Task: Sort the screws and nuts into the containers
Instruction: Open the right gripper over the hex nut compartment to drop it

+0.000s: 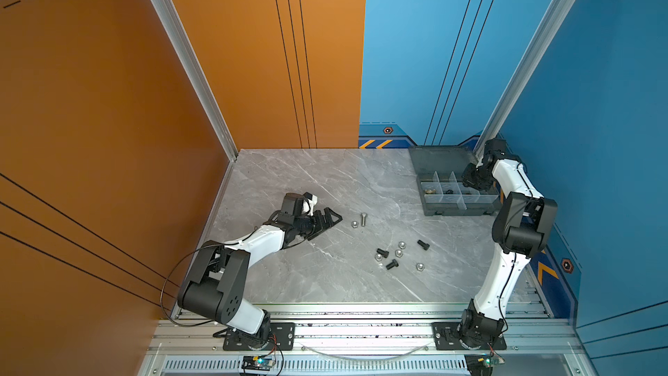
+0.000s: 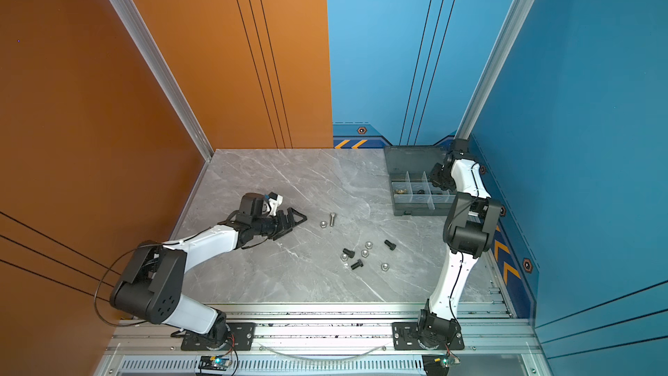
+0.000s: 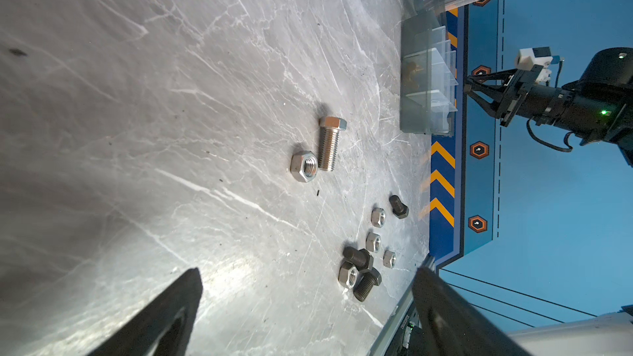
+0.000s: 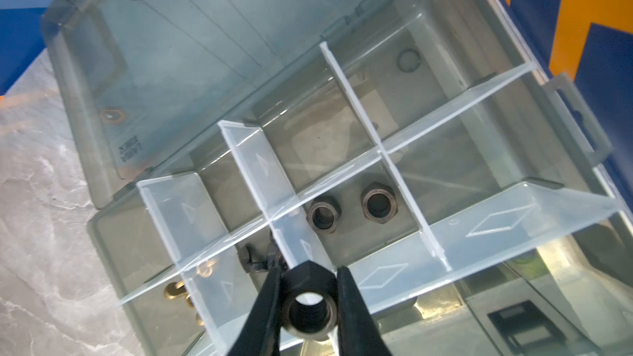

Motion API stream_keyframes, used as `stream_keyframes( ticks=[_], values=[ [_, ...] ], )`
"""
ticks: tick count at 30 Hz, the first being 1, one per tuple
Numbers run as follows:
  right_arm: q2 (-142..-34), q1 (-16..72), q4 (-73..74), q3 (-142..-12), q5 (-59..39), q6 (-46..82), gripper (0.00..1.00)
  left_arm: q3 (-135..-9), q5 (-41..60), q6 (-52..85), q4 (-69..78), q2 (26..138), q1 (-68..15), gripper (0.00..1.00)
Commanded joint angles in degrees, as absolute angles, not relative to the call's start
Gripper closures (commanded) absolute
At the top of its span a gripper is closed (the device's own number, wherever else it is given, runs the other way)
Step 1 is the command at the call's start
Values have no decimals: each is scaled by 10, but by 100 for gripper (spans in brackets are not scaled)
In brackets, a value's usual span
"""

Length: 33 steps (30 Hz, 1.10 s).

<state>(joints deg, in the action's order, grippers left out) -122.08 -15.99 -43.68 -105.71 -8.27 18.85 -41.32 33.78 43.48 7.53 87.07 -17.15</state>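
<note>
Right pincer (image 4: 309, 268) holds black hex nut (image 4: 308, 279) over smoky-grey plastic organiser box (image 1: 430, 207); left pincer (image 3: 308, 269) open; four bolts (image 1: 382, 252), five silver nuts (image 1: 398, 253) unsorted on table (image 1: 289, 182).

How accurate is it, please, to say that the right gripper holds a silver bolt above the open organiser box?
Only the object is wrong: the right wrist view shows the right gripper holding a black hex nut above the open organiser box; the silver bolt lies on the table.
</note>
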Motion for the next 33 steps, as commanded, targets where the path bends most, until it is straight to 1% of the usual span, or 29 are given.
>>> stream_keyframes(
  ticks=[1,15,17,20,23,26,27,33],
  values=[
    [-1233,-165,-433,-1074,-57,179,100,-422,352,440,89,880,-166,2],
    [-1273,-174,-430,-1092,-60,181,100,-434,352,437,78,887,-164,2],
    [-1273,-173,-431,-1092,-59,181,97,-437,354,437,78,890,-164,2],
    [-1274,-174,-431,-1092,-55,179,85,-440,354,436,77,893,-164,2],
    [-1273,-174,-432,-1092,-54,179,76,-445,355,435,76,895,-163,2],
    [-1274,-175,-434,-1094,-56,178,72,-447,356,435,76,897,-163,2],
    [-1274,-176,-435,-1095,-57,177,69,-447,356,435,76,897,-163,2],
    [-1268,-176,-442,-1095,-72,169,62,-447,355,434,74,896,-163,2]
  ],
)
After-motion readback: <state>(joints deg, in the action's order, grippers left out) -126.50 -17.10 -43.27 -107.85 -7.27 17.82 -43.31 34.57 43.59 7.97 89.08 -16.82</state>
